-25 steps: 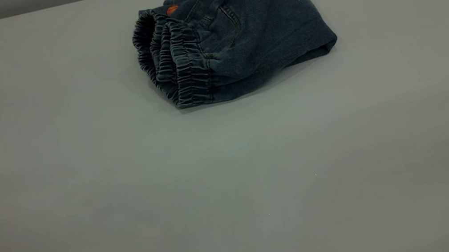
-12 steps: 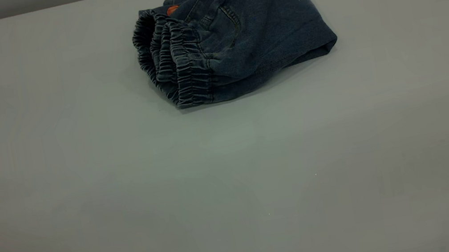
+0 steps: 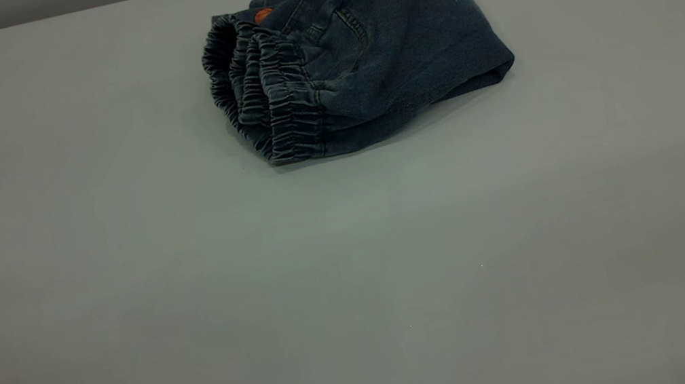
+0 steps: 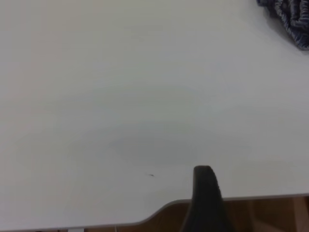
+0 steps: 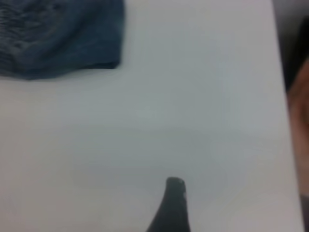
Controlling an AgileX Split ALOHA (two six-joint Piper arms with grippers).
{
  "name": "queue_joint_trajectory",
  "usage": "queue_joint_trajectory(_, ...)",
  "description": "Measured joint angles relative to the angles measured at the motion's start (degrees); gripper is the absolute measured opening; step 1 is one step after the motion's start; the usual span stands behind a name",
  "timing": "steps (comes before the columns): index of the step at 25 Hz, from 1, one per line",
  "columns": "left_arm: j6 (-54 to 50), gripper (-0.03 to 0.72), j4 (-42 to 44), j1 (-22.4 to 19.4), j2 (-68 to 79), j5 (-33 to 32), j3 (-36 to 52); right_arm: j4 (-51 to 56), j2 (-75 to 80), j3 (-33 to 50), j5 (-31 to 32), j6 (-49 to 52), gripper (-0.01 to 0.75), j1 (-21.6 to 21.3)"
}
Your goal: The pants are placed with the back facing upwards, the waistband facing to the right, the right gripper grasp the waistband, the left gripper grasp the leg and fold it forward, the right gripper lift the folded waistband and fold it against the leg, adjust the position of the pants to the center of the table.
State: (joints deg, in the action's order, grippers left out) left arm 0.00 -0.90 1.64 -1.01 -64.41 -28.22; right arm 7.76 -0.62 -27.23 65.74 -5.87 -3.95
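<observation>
Pants [image 3: 355, 52] are shown folded into a compact bundle on the bench [image 3: 355, 272], toward its far edge and somewhat off centre in the exterior view. The waistband [image 3: 261, 91] is seen stacked in ruched layers at the bundle's left side, with a small orange patch of the print [image 3: 264, 15] exposed above it; a back pocket [image 3: 338, 34] lies on top. Compared with the two earlier exterior views, no shift of the bundle is detected, and neither arm is seen in that view. The left gripper [image 4: 206, 193] is seen only as one dark finger tip near the bench's near edge, well apart from the cloth [image 4: 289, 17]. The right gripper [image 5: 173, 203] is likewise seen as a single tip, apart from the denim [image 5: 63, 38]. Whether either gripper is wide or narrow cannot be told. Both folds are judged complete and the arms withdrawn; only centring of the bundle may remain.
</observation>
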Motion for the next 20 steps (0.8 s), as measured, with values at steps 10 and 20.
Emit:
queue_joint_trajectory(10,0.0,0.461,0.0,0.0,0.0,-0.1,0.0,-5.4,0.0,0.0,-0.4,7.3,0.58,0.0)
queue_joint_trajectory(20,0.0,0.461,0.0,0.0,0.0,-0.1,0.0,-5.4,0.0,0.0,-0.4,7.4,0.58,0.0)
